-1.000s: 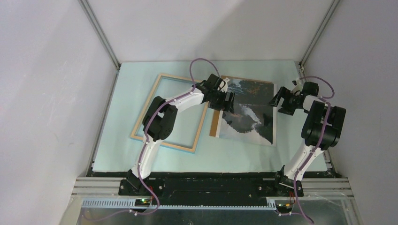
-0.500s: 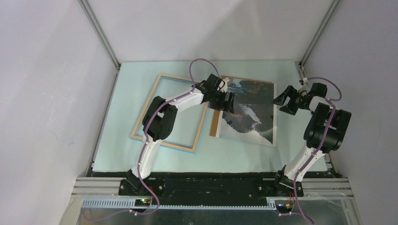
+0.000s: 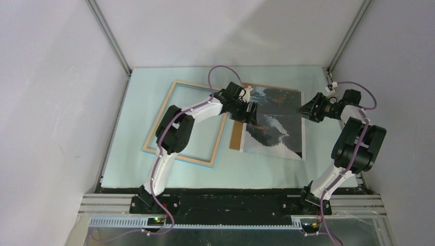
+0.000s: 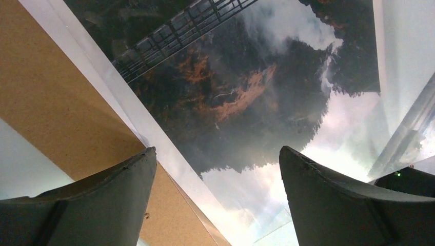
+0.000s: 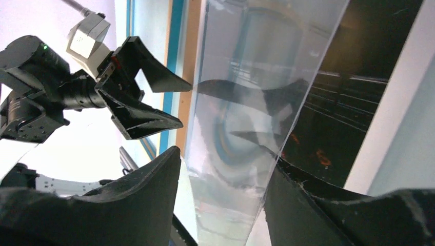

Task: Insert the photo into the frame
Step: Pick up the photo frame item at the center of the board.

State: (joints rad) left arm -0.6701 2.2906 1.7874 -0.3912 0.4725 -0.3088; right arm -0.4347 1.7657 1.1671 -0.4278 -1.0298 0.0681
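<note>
The photo (image 3: 274, 125) lies picture-up on a brown backing board (image 3: 236, 136), right of centre. The frame (image 3: 155, 131) lies to its left, pale wood face up. My left gripper (image 3: 251, 111) is open and empty just above the photo's left edge; in the left wrist view (image 4: 218, 149) its fingers straddle the photo (image 4: 246, 82) and the board (image 4: 56, 102). My right gripper (image 3: 306, 109) is open at the photo's right edge. In the right wrist view (image 5: 224, 156) a tilted clear sheet (image 5: 256, 77) stands between its fingers, with the photo (image 5: 354, 92) beyond.
The pale blue mat (image 3: 143, 174) covers the table, with metal posts and grey walls around it. The left gripper (image 5: 184, 105) faces the right wrist camera across the clear sheet. The sheet's corner also shows in the left wrist view (image 4: 405, 143).
My right gripper has moved up, then turned its fingers onto the photo's right edge. The photo's right side now reaches further right. The left gripper has barely moved.
</note>
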